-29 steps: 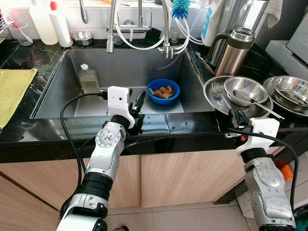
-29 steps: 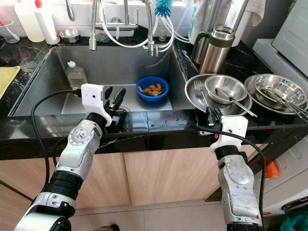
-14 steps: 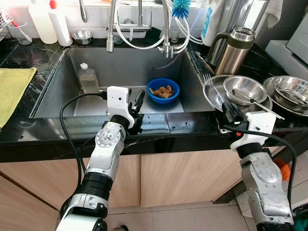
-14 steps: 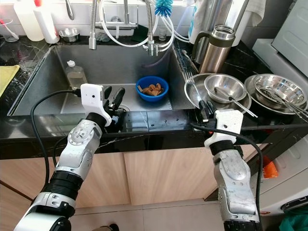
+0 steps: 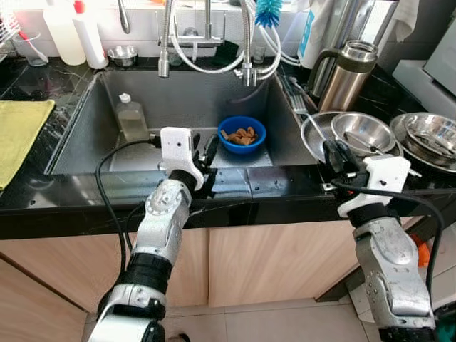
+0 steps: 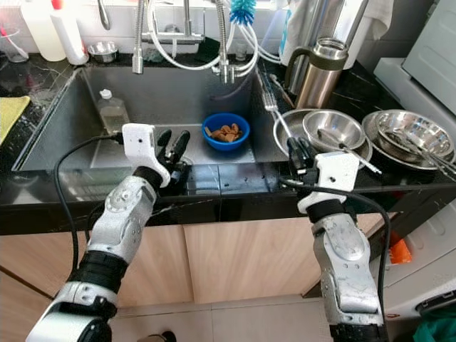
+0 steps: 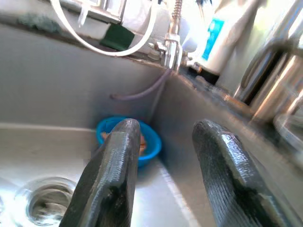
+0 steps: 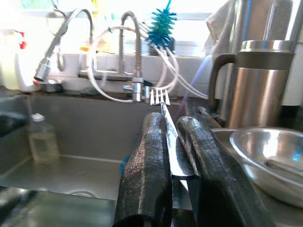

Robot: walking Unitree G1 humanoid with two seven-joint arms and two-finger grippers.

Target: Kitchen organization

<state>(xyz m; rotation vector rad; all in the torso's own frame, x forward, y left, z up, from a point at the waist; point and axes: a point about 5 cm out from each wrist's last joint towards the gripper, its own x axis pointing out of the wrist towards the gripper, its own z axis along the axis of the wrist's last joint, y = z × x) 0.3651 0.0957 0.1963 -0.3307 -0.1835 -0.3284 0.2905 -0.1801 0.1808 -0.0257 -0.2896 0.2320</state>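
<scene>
Nearest, against the front edge of the black marble countertop (image 5: 64,192): left gripper (image 6: 173,147) poised over the near rim of the steel sink (image 5: 85,125), fingers (image 7: 111,175) spread apart and holding nothing, aimed toward the blue bowl (image 5: 242,134). To the right, over the counter edge: right gripper (image 6: 296,151) with fingers (image 8: 147,175) clamped on the handle of a fork (image 8: 163,111), tines raised and tilted up toward the back of the sink's right rim. Inside the basin: blue bowl with brown scraps near the right wall, clear bottle (image 5: 131,117) standing on the left, drain (image 7: 45,205) close to the left gripper. Right of the sink: steel plate (image 5: 313,135) carrying a steel bowl (image 5: 365,131), more steel bowls (image 5: 431,135) beyond, steel thermos jug (image 5: 348,75) behind. Far left: yellow cloth (image 5: 18,135). At the back: spring faucets (image 5: 165,39), blue bottle brush (image 5: 268,11), white bottles (image 5: 75,32).
</scene>
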